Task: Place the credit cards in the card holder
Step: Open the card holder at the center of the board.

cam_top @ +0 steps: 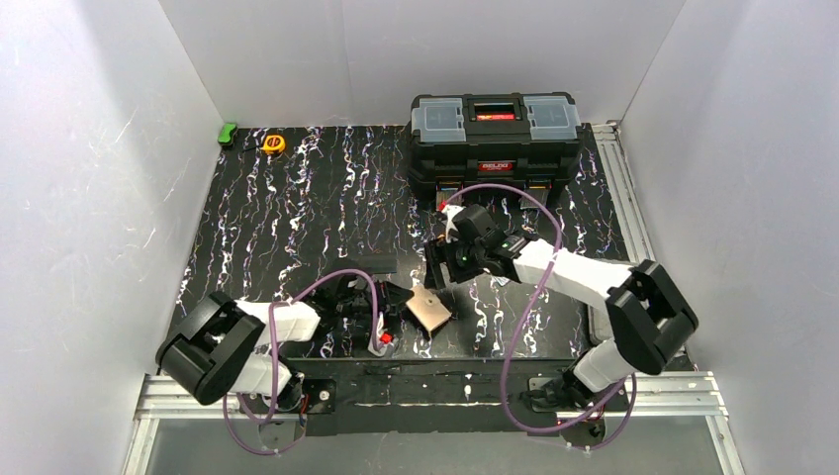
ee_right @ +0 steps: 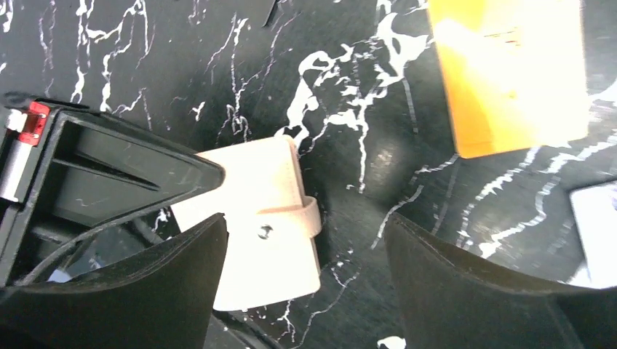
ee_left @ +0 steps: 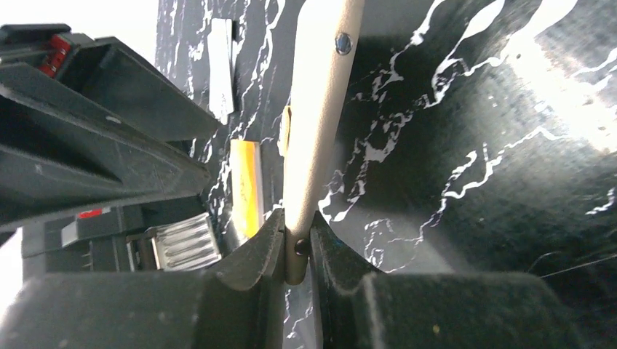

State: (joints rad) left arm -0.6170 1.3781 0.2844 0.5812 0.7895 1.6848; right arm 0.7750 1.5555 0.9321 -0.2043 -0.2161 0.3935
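Observation:
The cream card holder (cam_top: 431,310) is closed, with its snap tab fastened, and tilted up off the table. My left gripper (cam_top: 396,309) is shut on its near edge; in the left wrist view the holder (ee_left: 316,123) stands edge-on between the closed jaws of that gripper (ee_left: 297,236). My right gripper (cam_top: 442,265) hovers just above it, open and empty. In the right wrist view that gripper (ee_right: 304,233) has the holder (ee_right: 255,196) below and partly behind its left finger. The orange card (ee_right: 509,73) lies flat on the table and also shows in the left wrist view (ee_left: 247,185). A plain dark rectangle, likely the black card (cam_top: 373,264), lies left of the right gripper.
A big black toolbox (cam_top: 495,139) stands at the back right. A yellow tape measure (cam_top: 273,143) and a green object (cam_top: 228,133) sit at the back left corner. A small white flat object (ee_right: 596,233) lies on the table near the right gripper.

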